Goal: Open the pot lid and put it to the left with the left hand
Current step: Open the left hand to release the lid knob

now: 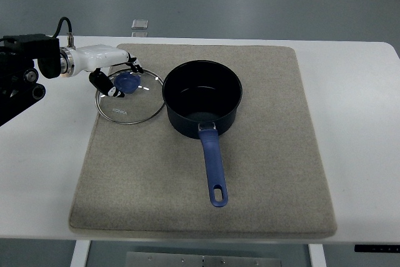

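Lid (130, 99) lies at nine o'clock of pot (202, 97); left hand (115, 79), fingers loose around knob (128, 80), should close on it next.

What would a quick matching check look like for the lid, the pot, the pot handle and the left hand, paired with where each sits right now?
Things:
1. glass lid
2. pot
3. pot handle
4. left hand

Places or states:
A. open, no cover on it, in the middle of the mat
B. points toward the near edge of the mat
C. lies flat on the mat, left of the pot
D. over the blue knob, fingers around it

Pairs: 1-C, 2-A, 3-B, 4-D
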